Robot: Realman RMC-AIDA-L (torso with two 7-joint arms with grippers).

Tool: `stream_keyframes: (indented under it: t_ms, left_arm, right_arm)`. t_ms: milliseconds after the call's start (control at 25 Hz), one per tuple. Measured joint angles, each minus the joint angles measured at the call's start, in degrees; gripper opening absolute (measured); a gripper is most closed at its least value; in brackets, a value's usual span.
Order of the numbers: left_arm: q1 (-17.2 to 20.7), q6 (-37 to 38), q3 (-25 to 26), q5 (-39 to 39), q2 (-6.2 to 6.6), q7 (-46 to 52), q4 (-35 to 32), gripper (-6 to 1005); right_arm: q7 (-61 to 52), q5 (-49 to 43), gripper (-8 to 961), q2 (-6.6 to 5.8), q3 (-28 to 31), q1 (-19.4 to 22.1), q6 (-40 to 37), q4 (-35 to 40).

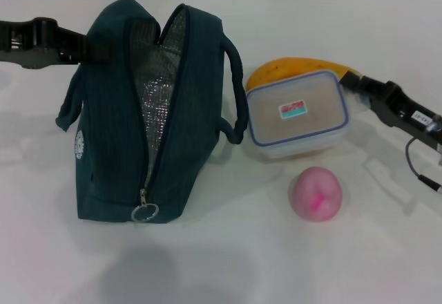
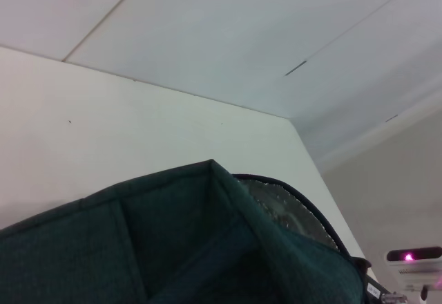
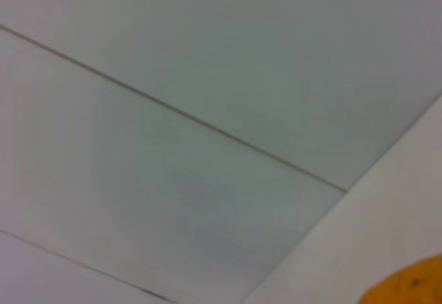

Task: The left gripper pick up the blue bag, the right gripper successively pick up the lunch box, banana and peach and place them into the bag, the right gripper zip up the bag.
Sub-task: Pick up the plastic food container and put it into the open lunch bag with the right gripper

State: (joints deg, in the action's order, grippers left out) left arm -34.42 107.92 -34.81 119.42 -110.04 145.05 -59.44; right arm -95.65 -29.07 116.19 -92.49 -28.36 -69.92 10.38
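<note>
The blue bag [image 1: 103, 145] stands upright on the table, unzipped, with its silver lining [image 1: 155, 90] showing and the zip ring [image 1: 145, 212] low at the front. My left gripper [image 1: 97, 47] reaches in from the left and grips the bag's upper left edge; the bag's top shows in the lower part of the left wrist view [image 2: 207, 249]. The lunch box [image 1: 297, 114] lies right of the bag, with the banana [image 1: 290, 69] behind it. The peach [image 1: 316, 193] sits in front of the box. My right gripper [image 1: 353, 86] is at the box's right end. The banana's edge shows in the right wrist view [image 3: 407, 287].
The white table [image 1: 228, 262] runs to a wall at the back. A thin cable [image 1: 414, 166] hangs from my right arm above the table's right side. One bag handle [image 1: 235, 90] loops toward the lunch box.
</note>
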Motion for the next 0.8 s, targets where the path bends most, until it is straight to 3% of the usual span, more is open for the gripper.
stream_keyframes:
  t_ms: [360, 800]
  left_arm:
    - [0.34, 0.89, 0.00, -0.87, -0.35, 0.16, 0.00, 40]
    - [0.30, 0.89, 0.01, -0.88, -0.75, 0.38, 0.36, 39]
  right_arm:
    - [0.84, 5.89, 102, -0.13, 0.75, 0.85, -6.19, -0.39]
    - [0.74, 6.23, 96, -0.35, 9.30, 1.75, -14.06, -0.45]
